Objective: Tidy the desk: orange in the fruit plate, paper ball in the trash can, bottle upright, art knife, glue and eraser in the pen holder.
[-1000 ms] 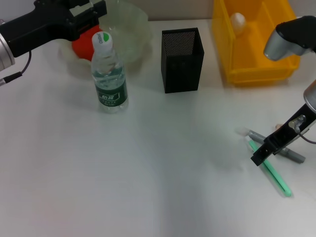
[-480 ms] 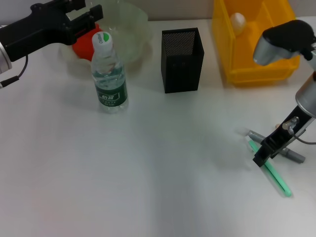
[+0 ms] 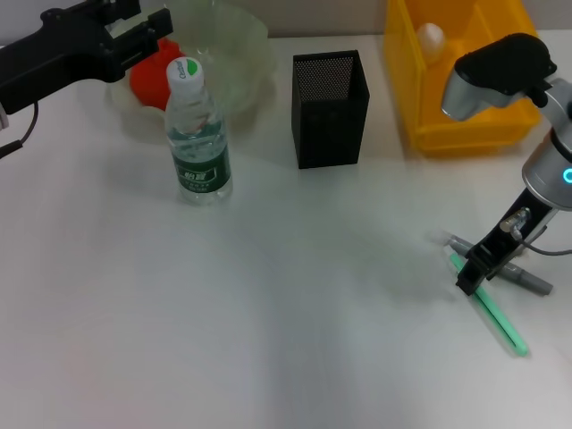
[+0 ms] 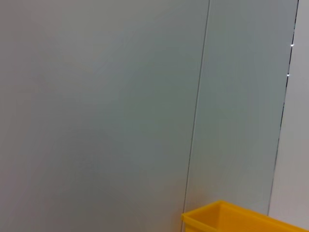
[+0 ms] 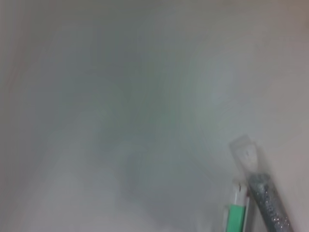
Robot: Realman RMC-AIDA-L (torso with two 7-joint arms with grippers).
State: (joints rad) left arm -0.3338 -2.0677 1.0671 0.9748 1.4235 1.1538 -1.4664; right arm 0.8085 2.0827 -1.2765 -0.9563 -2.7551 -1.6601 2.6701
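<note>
White desk [image 3: 268,313] fills the head view, evenly lit; behind it, a thin strip of plain pale grey wall [image 4: 96,106].

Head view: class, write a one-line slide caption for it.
Right end effector lowered over green pen and grey pen; bottle upright.

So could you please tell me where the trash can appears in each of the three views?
Head view: trash can at the top right, behind the right arm, paper ball inside.
Left wrist view: only its yellow corner, at the bottom edge.
Right wrist view: not in it.
Shared landmark: the can's yellow rim.
</note>
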